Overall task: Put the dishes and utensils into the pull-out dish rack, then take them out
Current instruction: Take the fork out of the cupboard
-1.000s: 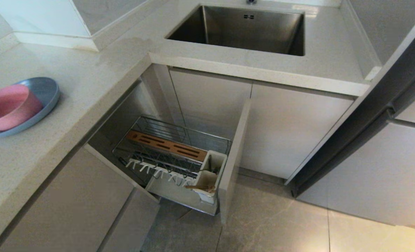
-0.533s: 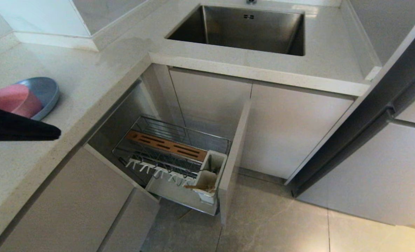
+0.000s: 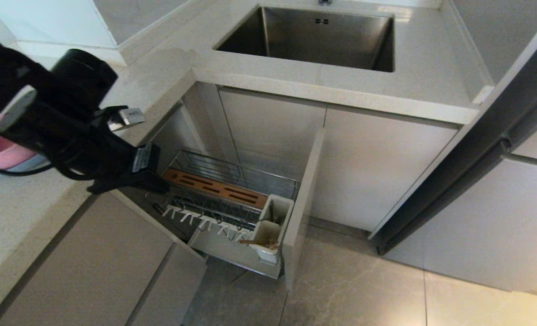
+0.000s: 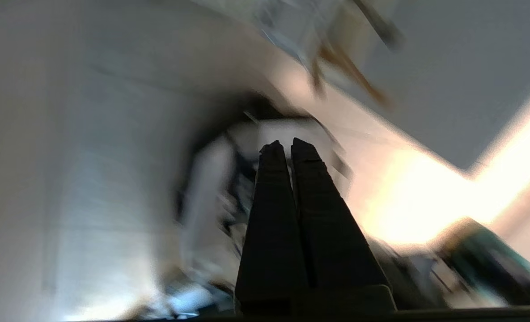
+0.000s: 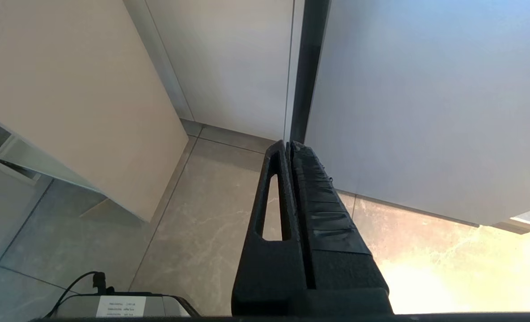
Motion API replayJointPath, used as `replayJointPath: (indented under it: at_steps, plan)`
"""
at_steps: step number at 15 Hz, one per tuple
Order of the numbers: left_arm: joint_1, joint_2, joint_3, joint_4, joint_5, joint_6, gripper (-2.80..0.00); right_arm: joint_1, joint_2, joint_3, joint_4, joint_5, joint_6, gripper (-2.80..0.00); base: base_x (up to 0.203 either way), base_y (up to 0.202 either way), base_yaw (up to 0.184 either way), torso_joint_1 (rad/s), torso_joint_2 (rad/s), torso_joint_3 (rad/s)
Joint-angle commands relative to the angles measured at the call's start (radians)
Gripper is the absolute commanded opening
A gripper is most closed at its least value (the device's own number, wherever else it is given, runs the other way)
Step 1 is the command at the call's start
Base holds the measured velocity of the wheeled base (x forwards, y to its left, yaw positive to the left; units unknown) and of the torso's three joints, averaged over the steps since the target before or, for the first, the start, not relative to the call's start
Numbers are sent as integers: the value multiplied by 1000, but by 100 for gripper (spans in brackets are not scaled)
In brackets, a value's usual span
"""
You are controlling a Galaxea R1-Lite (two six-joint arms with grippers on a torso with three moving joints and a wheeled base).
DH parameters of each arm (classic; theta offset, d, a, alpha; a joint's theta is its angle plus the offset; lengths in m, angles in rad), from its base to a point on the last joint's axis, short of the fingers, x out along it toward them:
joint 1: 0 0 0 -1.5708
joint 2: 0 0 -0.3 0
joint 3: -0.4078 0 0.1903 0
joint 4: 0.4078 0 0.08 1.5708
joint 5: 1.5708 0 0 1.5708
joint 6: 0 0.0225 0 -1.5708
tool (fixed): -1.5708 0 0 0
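Kitchen counter (image 3: 128, 90) – L pincer (image 3: 152, 181) empty, pressed together, above pull-out dish rack (image 3: 223, 199) – R pincer (image 5: 289, 145) also empty, pressed together, but not above the rack.

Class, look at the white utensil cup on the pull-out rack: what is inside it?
Light wooden chopsticks lean out of the white utensil cup. Its walls hide whatever lies deeper, so no spoon can be confirmed.

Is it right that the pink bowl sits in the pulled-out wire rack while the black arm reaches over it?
Not quite. The pink bowl sits on the counter at the left, not in the wire rack, as the head view shows. The arm's left gripper does reach over the rack.
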Motion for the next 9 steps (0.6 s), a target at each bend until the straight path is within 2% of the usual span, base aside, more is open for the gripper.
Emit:
replayJointPath:
  at_steps: [1,3,4,6,8,9]
  plan:
    - [-64,109,-30,-30,114,-19,-280,0,0,8,0,0,0,-280,0,0,0,0,0,0]
    - [-94,155,-64,-46,128,-33,-280,0,0,8,0,0,0,-280,0,0,0,0,0,0]
    - [-100,166,-64,-48,115,-37,-280,0,0,9,0,0,0,-280,0,0,0,0,0,0]
    - [-107,184,-71,-55,49,-52,-280,0,0,8,0,0,0,-280,0,0,0,0,0,0]
    - [-131,176,-94,-55,88,-52,-280,0,0,8,0,0,0,-280,0,0,0,0,0,0]
    - [-133,177,-95,-56,87,-60,-280,0,0,8,0,0,0,-280,0,0,0,0,0,0]
